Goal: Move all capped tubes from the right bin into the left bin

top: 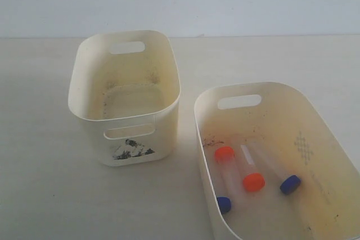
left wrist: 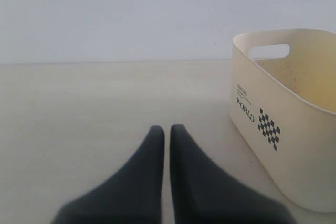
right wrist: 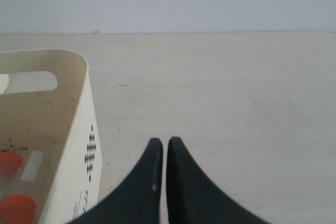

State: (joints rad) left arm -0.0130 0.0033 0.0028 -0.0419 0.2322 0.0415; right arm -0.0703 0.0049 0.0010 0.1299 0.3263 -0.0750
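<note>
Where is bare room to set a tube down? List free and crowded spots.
Free: the whole floor of the left bin, the table to its left, and the narrow strip between the bins. Crowded: the near floor of the right bin, where four capped tubes lie close together.

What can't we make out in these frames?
- Right bin: near end and right side cut off by the exterior view's edges.
- Capped tubes: clear bodies too faint there to match to caps; right wrist view crops all but two orange caps.
- Left gripper, right gripper: outside the exterior view; wrist views show only fingertips.
- Label remnant on the left bin: too torn and small to read in the exterior view.
</note>
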